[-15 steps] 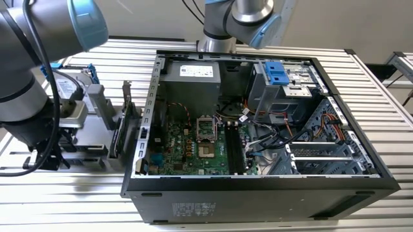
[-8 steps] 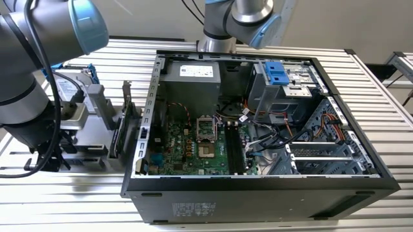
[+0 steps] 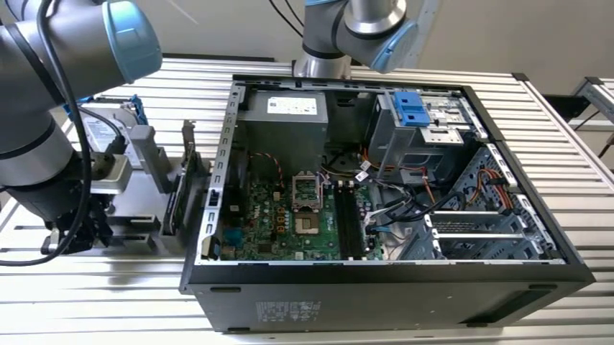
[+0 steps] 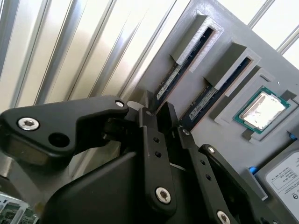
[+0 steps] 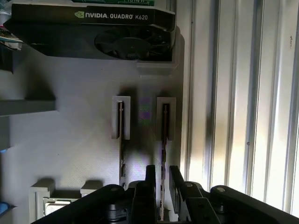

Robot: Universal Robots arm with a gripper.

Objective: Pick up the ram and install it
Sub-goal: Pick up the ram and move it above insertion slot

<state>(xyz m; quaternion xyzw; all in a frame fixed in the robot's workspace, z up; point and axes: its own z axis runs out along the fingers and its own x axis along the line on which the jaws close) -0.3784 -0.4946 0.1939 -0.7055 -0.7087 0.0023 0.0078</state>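
Observation:
Two ram sticks stand on edge in slots of a grey holder [image 5: 70, 135]. In both wrist views my gripper [image 5: 162, 173] [image 4: 158, 112] is down over the end of one ram [image 5: 164, 126] [image 4: 184, 65]. It is open, with one black finger [image 5: 150, 179] on each side of the stick and narrow gaps showing. The other ram [image 5: 121, 135] [image 4: 219, 88] stands in the neighbouring slot. In the exterior view the gripper [image 3: 77, 233] is low over the holder [image 3: 134, 219], at the left of the open computer case [image 3: 384, 302]. The black memory slots [image 3: 350, 223] run along the motherboard.
On the holder a graphics card [image 5: 93, 32] [image 3: 182, 187] stands on edge, with a processor chip [image 4: 260, 109] and a hard drive [image 4: 285, 175] [image 3: 101, 129] beside it. The ribbed metal table [image 3: 566, 165] runs around the case. A second arm's base [image 3: 326, 65] stands behind the case.

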